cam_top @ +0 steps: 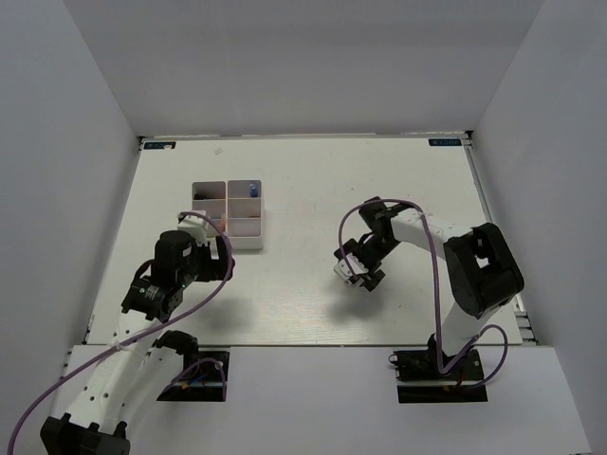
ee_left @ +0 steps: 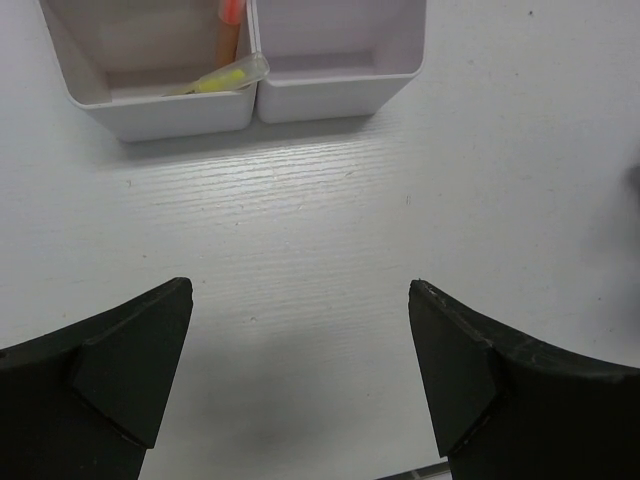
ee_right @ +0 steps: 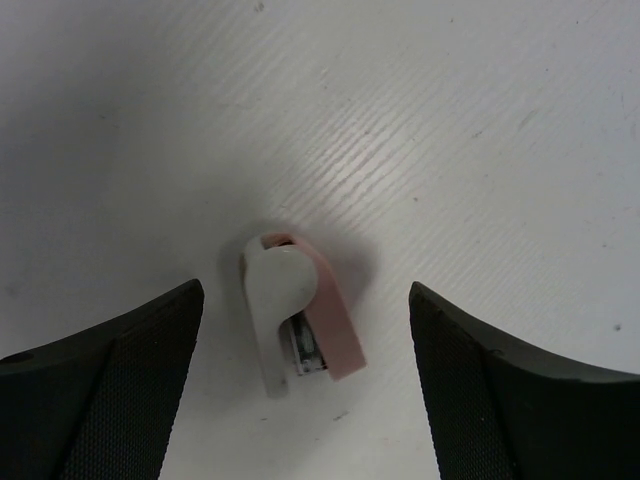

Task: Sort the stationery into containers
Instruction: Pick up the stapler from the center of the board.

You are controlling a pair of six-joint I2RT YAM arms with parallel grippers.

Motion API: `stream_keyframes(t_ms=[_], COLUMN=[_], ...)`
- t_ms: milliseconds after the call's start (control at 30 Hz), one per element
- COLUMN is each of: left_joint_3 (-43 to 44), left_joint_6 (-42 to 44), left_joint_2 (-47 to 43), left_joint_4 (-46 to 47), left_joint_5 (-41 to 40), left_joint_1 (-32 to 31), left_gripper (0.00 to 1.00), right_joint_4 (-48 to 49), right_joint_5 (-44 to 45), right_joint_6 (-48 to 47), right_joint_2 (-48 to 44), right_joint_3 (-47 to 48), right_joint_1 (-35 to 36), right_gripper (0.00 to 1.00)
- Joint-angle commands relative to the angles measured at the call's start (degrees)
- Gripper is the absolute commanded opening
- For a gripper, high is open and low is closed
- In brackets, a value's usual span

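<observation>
The white organizer box [cam_top: 228, 214] stands left of centre. A blue-capped tube [cam_top: 252, 190] stands in its far right compartment. In the left wrist view two near compartments of the box [ee_left: 330, 92] show; the left one holds a yellowish stick [ee_left: 225, 78] and a pink stick [ee_left: 229, 14]. My left gripper [ee_left: 300, 300] is open and empty over bare table just in front of the box, as the top view [cam_top: 211, 254] also shows. My right gripper [ee_right: 305, 300] is open, low over a small white and pink stationery piece [ee_right: 295, 315] that lies between its fingers, apart from both. In the top view the right gripper [cam_top: 357, 273] is at table centre.
White walls enclose the table on three sides. A purple cable loops over the right arm [cam_top: 432, 246], and another trails along the left arm [cam_top: 142, 332]. The table's near edge [cam_top: 303, 346] runs well behind both grippers.
</observation>
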Motion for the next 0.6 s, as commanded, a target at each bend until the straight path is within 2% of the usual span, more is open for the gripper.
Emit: stream_keyframes(t_ms=[0, 100, 167, 200, 300, 433, 567], left_joint_3=[0.8, 0.9, 1.0, 1.0, 1.0, 0.9, 0.7], left_joint_6=[-0.1, -0.1, 0.0, 0.0, 0.0, 0.0, 0.1], left_joint_2=[-1.2, -0.8, -0.8, -0.8, -1.0, -1.3, -2.5], left_joint_4=[-0.1, -0.3, -0.5, -0.6, -0.6, -0.7, -0.6], left_joint_5=[0.1, 0.1, 0.1, 0.0, 0.1, 0.2, -2.0], left_joint_1=[0.3, 0.3, 0.2, 0.2, 0.2, 0.2, 0.3], left_gripper=[1.0, 1.0, 1.0, 1.0, 1.0, 1.0, 1.0], right_joint_4=[9.2, 10.1, 9.3, 8.2, 4.0, -1.4, -2.9], right_joint_5=[6.3, 10.0, 11.5, 12.5, 13.7, 16.0, 16.4], right_joint_6=[-5.4, -6.0, -6.7, -6.7, -7.5, -9.3, -7.3], right_joint_2=[1.2, 2.0, 2.0, 2.0, 1.9, 2.0, 1.7], right_joint_3=[0.0, -0.2, 0.2, 0.8, 2.6, 3.5, 4.2], right_joint_1=[2.7, 3.5, 4.1, 4.3, 4.4, 4.6, 4.8], right_gripper=[0.85, 0.81, 0.74, 0.63, 0.44, 0.27, 0.21])
